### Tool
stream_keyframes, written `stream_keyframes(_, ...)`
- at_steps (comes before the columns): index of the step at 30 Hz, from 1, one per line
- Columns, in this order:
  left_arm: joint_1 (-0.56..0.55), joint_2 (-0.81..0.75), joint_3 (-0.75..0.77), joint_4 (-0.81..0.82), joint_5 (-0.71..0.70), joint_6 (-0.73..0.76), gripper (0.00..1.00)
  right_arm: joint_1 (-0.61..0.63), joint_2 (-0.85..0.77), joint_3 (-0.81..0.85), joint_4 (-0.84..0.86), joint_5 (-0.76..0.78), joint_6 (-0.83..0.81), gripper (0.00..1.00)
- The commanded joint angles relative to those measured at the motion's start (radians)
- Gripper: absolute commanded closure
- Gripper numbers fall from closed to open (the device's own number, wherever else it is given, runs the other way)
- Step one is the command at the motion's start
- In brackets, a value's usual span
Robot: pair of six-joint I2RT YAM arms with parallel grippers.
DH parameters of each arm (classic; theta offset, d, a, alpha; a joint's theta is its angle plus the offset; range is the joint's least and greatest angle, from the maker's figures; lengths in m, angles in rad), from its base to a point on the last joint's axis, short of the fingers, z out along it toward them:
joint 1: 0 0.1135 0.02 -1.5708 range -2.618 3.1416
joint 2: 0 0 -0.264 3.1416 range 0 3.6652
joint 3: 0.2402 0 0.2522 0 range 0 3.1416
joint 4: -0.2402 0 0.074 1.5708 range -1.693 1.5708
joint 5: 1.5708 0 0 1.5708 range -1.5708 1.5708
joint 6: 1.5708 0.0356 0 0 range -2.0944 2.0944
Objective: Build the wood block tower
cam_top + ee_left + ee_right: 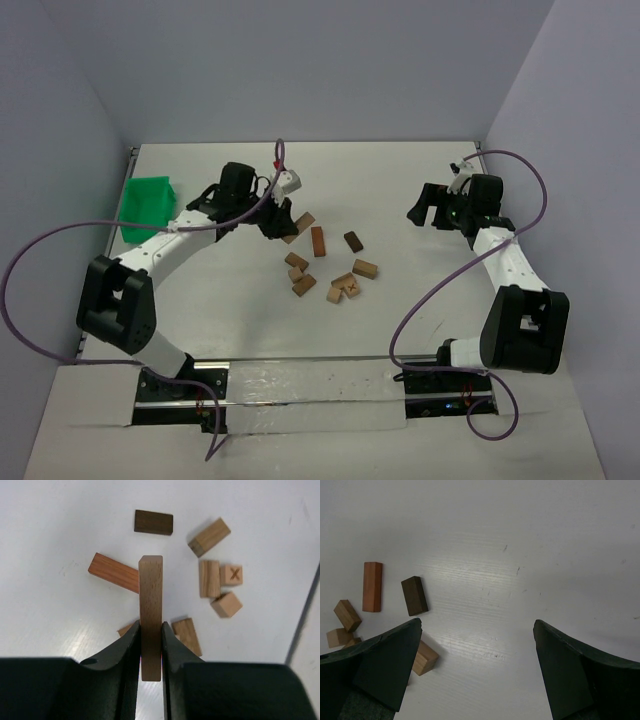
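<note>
Our left gripper (151, 630) clamps a tan bar (151, 590), partly hiding a reddish block (112, 572); our right gripper (477, 625) gapes; green tray (145, 205) far left.

A test lab: bare white table (400, 190) boxed by plain walls (300, 60).

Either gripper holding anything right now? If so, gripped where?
The left gripper pinches a tan bar block by its near end, with the far end sticking out past the fingertips. The right gripper is open and empty.
</note>
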Motion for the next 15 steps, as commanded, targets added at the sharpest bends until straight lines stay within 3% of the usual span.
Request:
stream_keyframes(1,0.017,0.115,0.018,0.148,0.079,-0.346,1.0,-0.003,0.001,0.051,0.005,-0.01,0.007,0.0)
stream_keyframes(7,0.042,0.294,0.095,0.244,0.097,-0.575,1.0,-0.003,-0.007,0.047,0.004,0.001,0.005,0.0)
stream_keyframes(15,0.078,0.39,0.091,0.365,0.035,-0.698,1.0,-0.005,0.002,0.049,0.004,0.001,-0.002,0.0)
